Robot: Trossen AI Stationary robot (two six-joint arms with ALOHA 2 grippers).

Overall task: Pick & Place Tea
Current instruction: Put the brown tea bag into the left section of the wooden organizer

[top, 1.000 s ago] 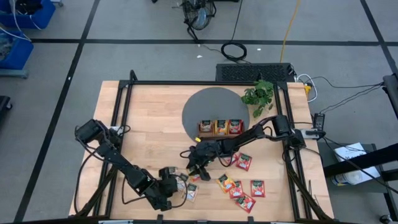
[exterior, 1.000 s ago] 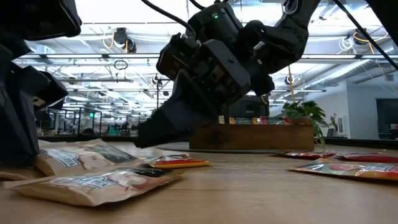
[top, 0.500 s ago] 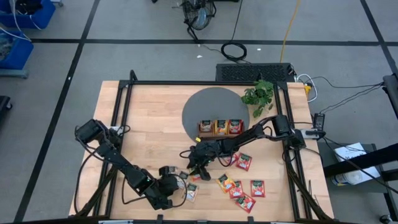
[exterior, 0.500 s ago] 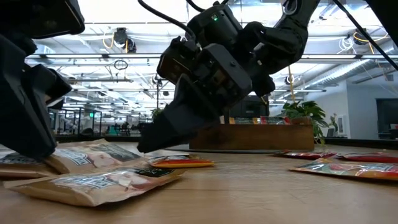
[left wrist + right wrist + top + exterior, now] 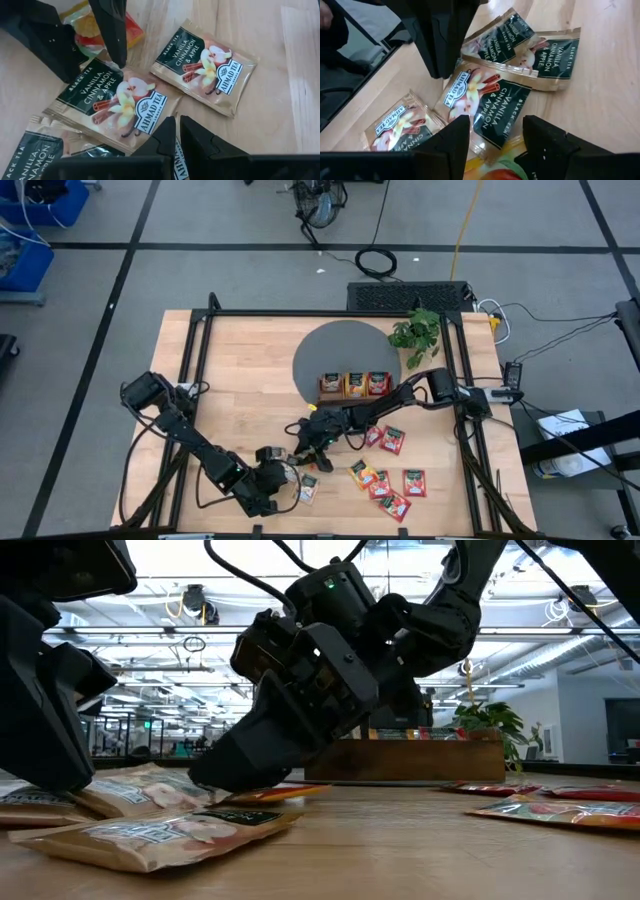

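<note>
Picking one sachet cleanly out of a pile is what the robot seems to be up to here, going by where things sit. Biggest thing first: the bench, with the wooden tray parked at the edge of a round grey mat and a small plant beside it. The tray already has sachets standing in all three slots.

The tea is in two groups. A scatter of red and orange sachets lies on the robot's right side, in front of the tray. A cluster of pale beige vanilla-cinnamon sachets sits near the front middle, overlapping each other, with an orange one poking out at the cluster's edge.

The right hand is down low over that beige cluster, fingers partly open, nothing in them; the right wrist view shows the top beige sachet lying just ahead of the fingers. The left hand waits right next to the same pile, pinched nearly shut and empty as far as anyone can tell.

To do this well, the right hand probably wants to straddle one edge of the topmost sachet only, not the stack. Those packets are flat and slick, so a shallow angle and a pinch on a raised corner looks smarter than pressing straight down. The risk is dragging two at once, or bumping the left hand since they're close.
</note>
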